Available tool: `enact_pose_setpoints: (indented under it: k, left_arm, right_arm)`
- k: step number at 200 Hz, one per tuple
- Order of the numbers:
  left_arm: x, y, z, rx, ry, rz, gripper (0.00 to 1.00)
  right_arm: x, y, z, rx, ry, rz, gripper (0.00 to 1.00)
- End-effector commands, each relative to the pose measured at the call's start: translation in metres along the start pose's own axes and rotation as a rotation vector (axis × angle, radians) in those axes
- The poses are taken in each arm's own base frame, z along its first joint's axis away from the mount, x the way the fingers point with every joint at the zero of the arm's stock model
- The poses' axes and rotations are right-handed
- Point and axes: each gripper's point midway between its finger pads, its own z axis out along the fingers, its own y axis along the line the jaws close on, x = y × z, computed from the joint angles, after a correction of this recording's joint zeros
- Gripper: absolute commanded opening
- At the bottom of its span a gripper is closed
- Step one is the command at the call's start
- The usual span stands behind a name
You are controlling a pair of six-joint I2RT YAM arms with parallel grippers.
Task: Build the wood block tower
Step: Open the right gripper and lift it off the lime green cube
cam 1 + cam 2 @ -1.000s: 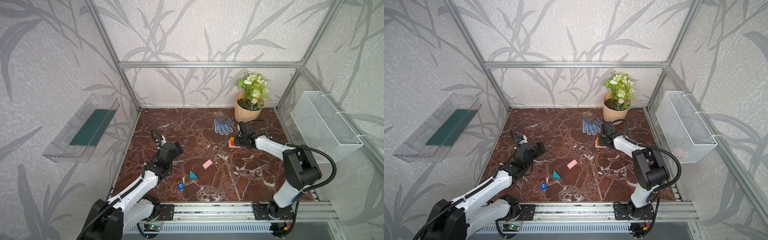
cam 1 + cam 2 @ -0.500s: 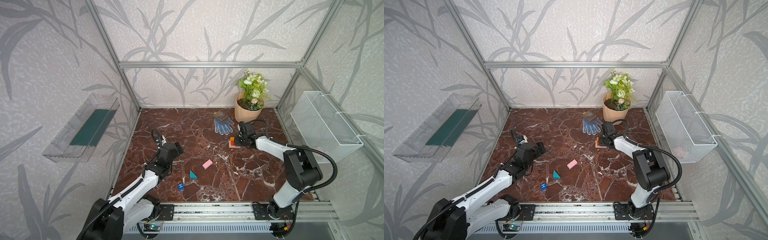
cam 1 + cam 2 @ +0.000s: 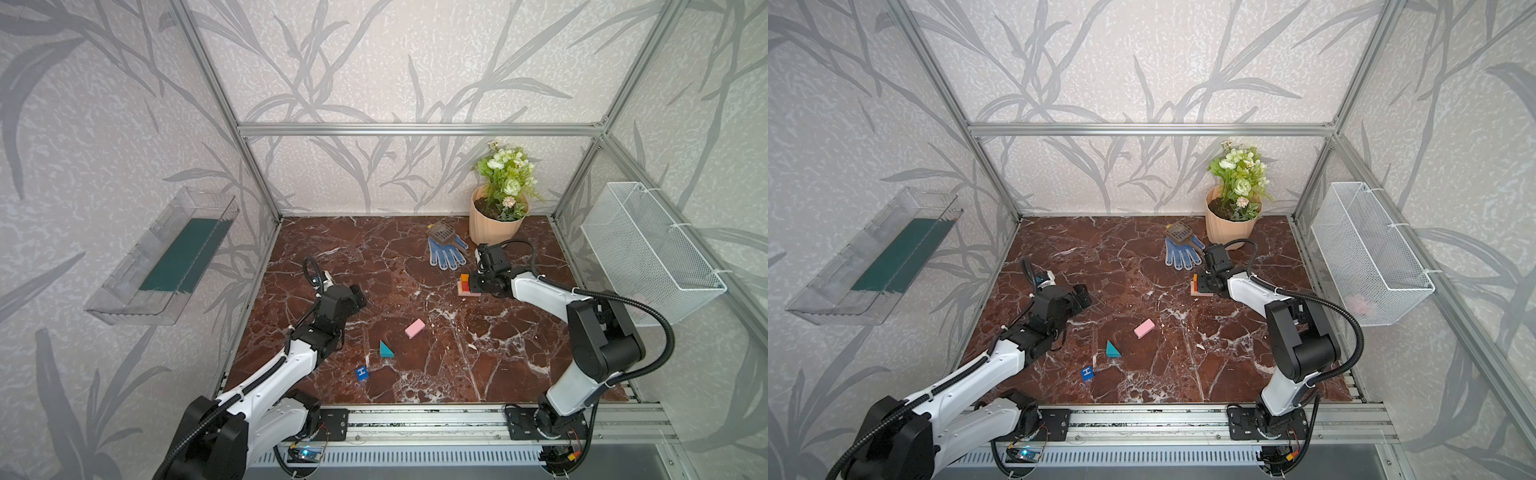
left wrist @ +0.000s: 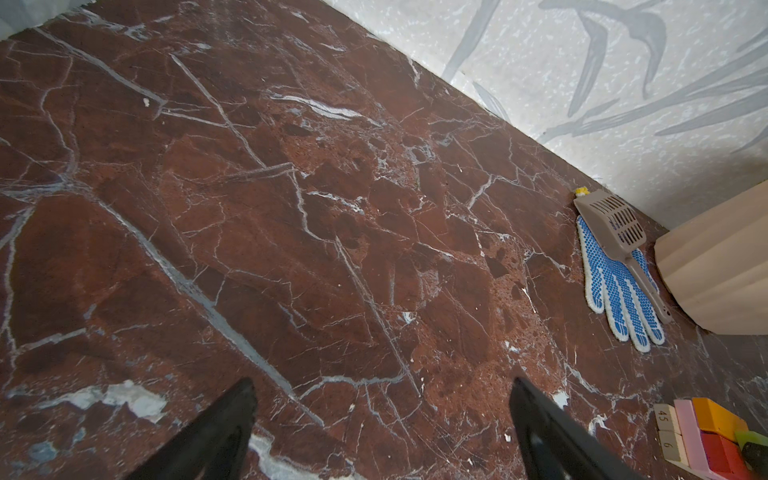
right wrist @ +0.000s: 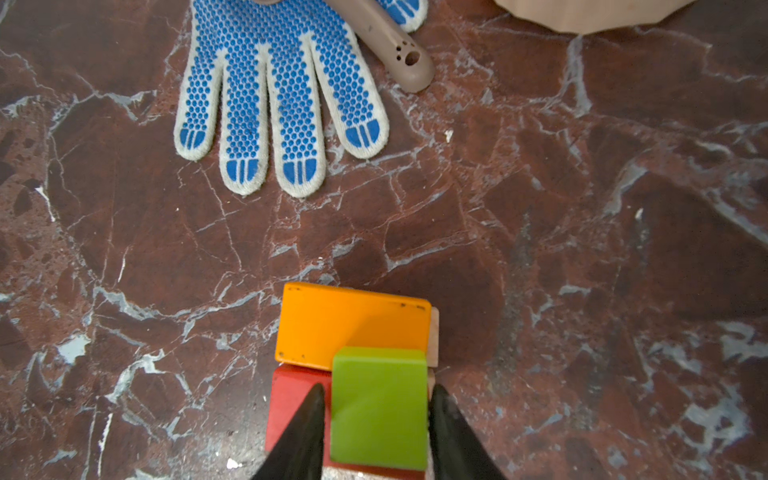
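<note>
**Desk:** How far along are you?

**Me:** I'd say past the middle. The tower (image 3: 467, 284) stands on the bench (image 3: 374, 257) toward the back right, near the glove (image 3: 446, 255) and in front of the flowerpot (image 3: 492, 226). The left wrist view shows the tan bars (image 4: 667, 432) at the bottom and a pink layer (image 4: 688, 428) on them. The orange block (image 5: 332, 320) and red block (image 5: 291, 399) lie side by side above that.

**Desk:** And your grippers?

**Me:** My right gripper (image 5: 377, 390) is pinching the lime cube (image 5: 379, 407) over the red block, overlapping the orange one's edge. I can't tell whether the cube is already resting there or is a hair above. My left gripper (image 4: 382, 395) is spread wide over bare bench, holding nothing, well apart from everything.

**Desk:** What's left?

**Me:** Three loose pieces lie in the front middle of the bench: a pink block (image 3: 414, 328), the teal wedge (image 3: 385, 350) and the blue cube (image 3: 362, 372). I judge the wedge goes on last.

**Desk:** How do they lie?

**Me:** The orange block's long side runs crosswise to my right gripper's reach, and the red one lies parallel beside it. The loose pink block lies flat, with its long axis slanting from front left to back right. The wedge lies down with its narrow tip toward the back wall. The blue cube has its "H" facing up.
</note>
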Motion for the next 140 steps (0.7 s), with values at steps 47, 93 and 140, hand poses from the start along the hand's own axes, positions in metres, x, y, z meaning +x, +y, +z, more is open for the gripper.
enact_pose_setpoints:
  k: [47,93,140]
  left_arm:
    - [-0.01,-0.006,0.0,0.003,-0.013,-0.024,0.96]
    - [-0.009,-0.006,0.0,0.002,-0.008,-0.022,0.96]
    - [-0.013,-0.003,-0.002,-0.018,-0.018,-0.016,0.95]
  right_arm:
    - [-0.007,0.001,-0.011,-0.019,-0.043,-0.002,0.4]
    - [-0.008,-0.002,-0.015,-0.008,-0.058,0.005,0.45]
    - [-0.003,0.0,-0.073,-0.048,-0.136,0.042,0.53]
